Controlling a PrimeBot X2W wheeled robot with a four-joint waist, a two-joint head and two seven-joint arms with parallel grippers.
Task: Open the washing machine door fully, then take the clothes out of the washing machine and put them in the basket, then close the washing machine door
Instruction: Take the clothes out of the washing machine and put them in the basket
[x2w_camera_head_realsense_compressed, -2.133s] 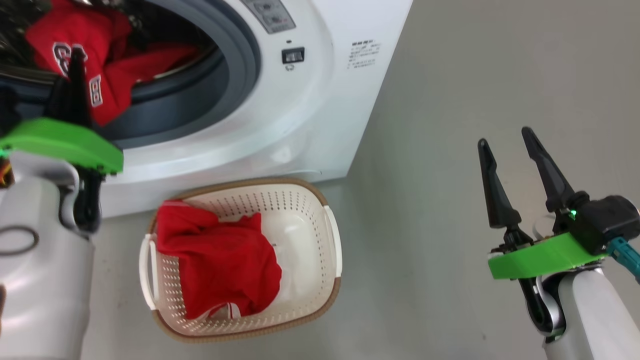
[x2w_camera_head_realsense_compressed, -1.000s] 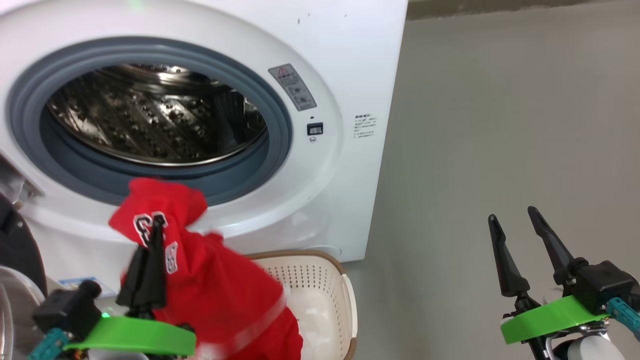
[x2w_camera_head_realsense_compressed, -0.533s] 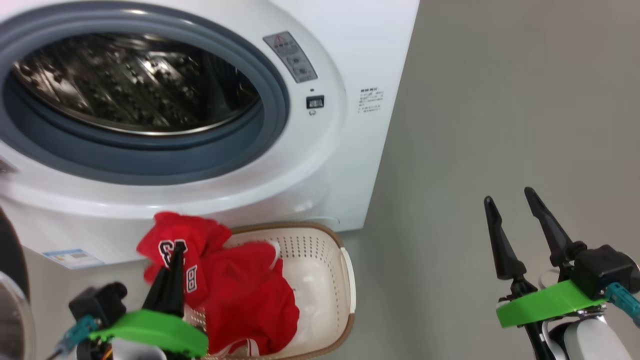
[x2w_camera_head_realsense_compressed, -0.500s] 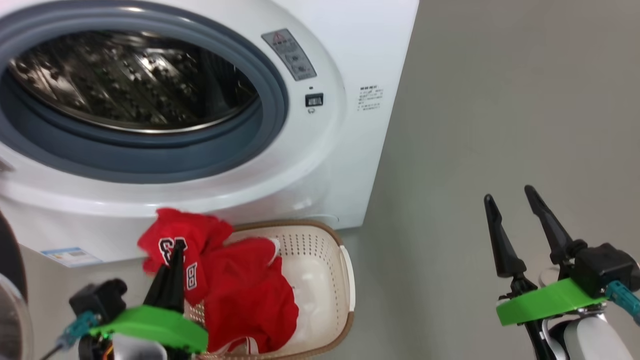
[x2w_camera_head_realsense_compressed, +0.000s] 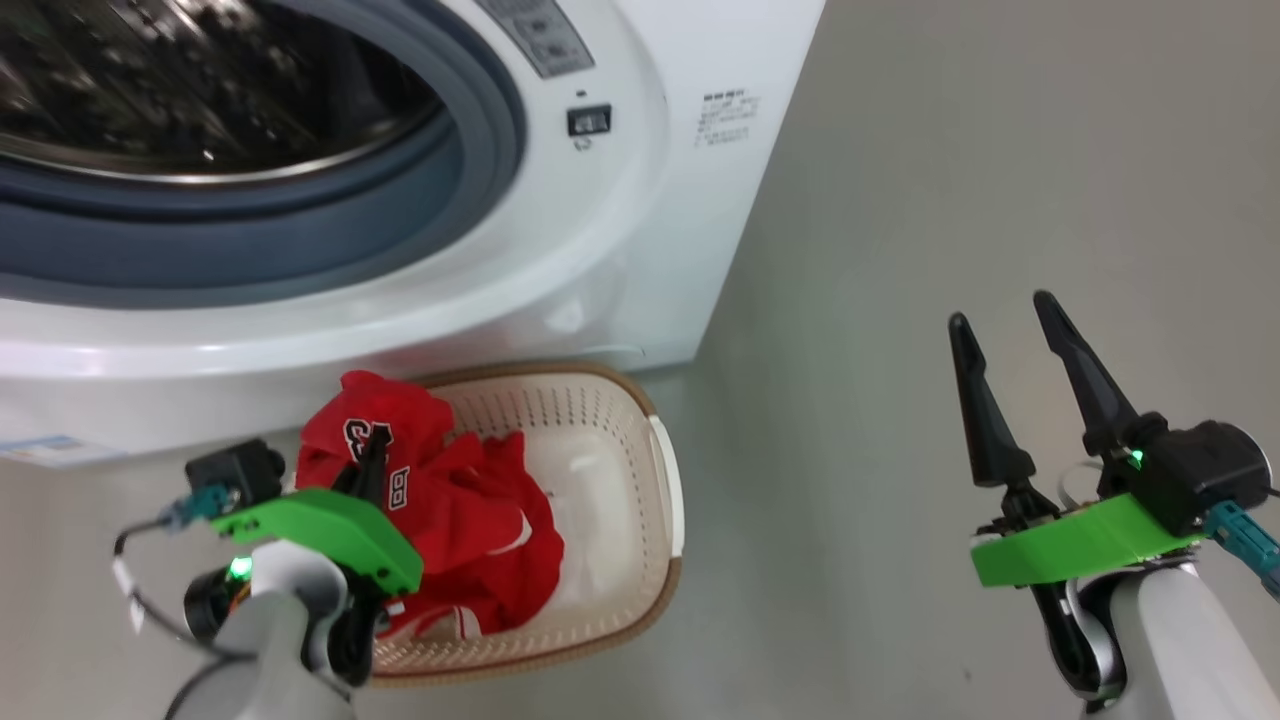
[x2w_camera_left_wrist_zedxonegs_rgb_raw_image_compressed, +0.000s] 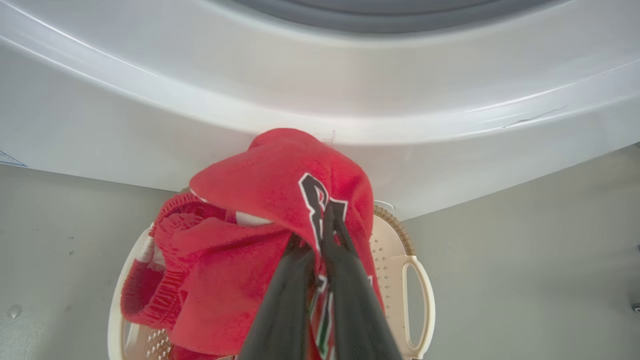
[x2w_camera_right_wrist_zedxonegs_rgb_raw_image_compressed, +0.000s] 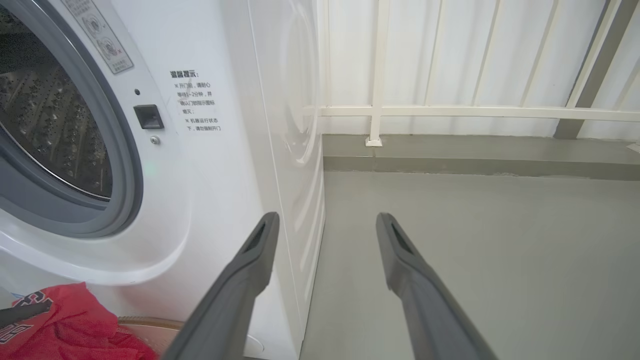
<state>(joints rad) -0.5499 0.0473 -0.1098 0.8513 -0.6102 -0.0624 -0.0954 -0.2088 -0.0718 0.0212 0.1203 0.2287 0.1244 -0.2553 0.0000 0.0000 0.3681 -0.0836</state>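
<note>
My left gripper is shut on a red garment with white lettering, held just above the near-left part of the cream basket. In the left wrist view my closed fingers pinch that cloth over the basket. More red clothes lie in the basket. Behind it stands the white washing machine; the part of its steel drum in view holds no cloth. The washing machine door is out of view. My right gripper hangs open over the floor at the right, holding nothing.
The basket sits on grey floor against the machine's front. In the right wrist view the open right gripper points past the machine's corner toward a low kerb and a white railing. Bare floor lies to the right.
My left gripper has carried the lettered red garment from the drum's mouth down to over the basket. The head view has tilted downward. The right gripper has stayed open.
</note>
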